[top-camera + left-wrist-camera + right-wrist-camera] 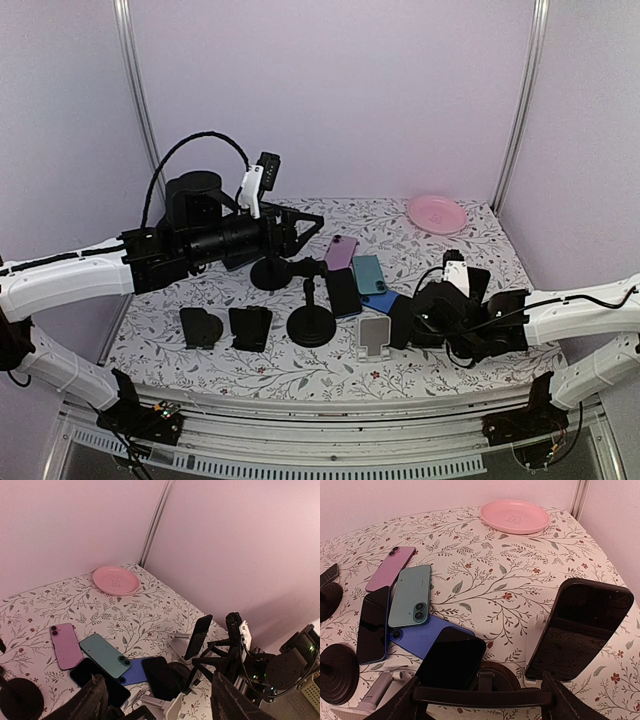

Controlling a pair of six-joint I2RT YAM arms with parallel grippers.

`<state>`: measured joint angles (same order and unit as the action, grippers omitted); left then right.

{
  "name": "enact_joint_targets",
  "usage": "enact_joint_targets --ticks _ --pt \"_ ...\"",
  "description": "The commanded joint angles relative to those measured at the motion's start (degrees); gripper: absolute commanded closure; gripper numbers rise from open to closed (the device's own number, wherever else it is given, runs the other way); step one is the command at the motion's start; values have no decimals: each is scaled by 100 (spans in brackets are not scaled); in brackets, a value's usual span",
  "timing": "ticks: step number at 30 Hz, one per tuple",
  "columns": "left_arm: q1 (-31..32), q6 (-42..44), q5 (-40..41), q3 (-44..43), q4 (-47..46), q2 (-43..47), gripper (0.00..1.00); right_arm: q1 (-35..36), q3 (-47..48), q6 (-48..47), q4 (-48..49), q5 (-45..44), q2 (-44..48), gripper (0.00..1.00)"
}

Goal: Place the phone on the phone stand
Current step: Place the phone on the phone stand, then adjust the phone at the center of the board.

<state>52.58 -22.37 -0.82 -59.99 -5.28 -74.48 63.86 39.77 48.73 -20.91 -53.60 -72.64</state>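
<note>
My right gripper [482,700] is shut on a black phone [480,698], seen edge-on as a thin bar between the fingers. It holds the phone upright over a round black phone stand [492,676] with a short stem. In the top view this gripper [412,320] and phone [401,322] are at the front right. My left gripper [160,692] is open and empty, raised above the table's back left [305,230]. Another black phone [450,657] lies flat beside the stand base.
A black phone [580,630] leans on a white stand at the right. Purple [390,565], teal [410,600], blue [420,637] and black [372,625] phones lie left. Black stands [312,325] [250,327] [200,327] and a white stand [375,338] line the front. A pink plate [436,213] is at the back.
</note>
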Motion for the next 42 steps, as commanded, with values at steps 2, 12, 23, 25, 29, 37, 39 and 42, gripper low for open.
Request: enact_joint_targets --ticks 2,12,23,25,29,37,39,42 --pt "-72 14 -32 13 -79 114 29 36 10 47 342 -100 -150 29" --pt "-96 26 -56 26 -77 118 29 36 57 51 188 -72 -75 12" --pt "-99 22 -64 73 -83 186 29 33 318 243 -315 100 83 1" --pt "-104 17 -65 70 -74 198 29 37 402 211 -405 158 170 1" --pt "-107 9 -76 89 -70 218 29 31 699 244 -810 246 288 1" --pt "-114 -12 -110 178 -70 314 28 -285 1393 -277 -1125 1230 601 1" --pt "-129 -6 -111 196 -61 341 28 -454 1688 -603 -1126 1671 556 1" --pt "-159 -30 -142 231 -61 363 28 -759 2346 -1236 -1166 2368 310 1"
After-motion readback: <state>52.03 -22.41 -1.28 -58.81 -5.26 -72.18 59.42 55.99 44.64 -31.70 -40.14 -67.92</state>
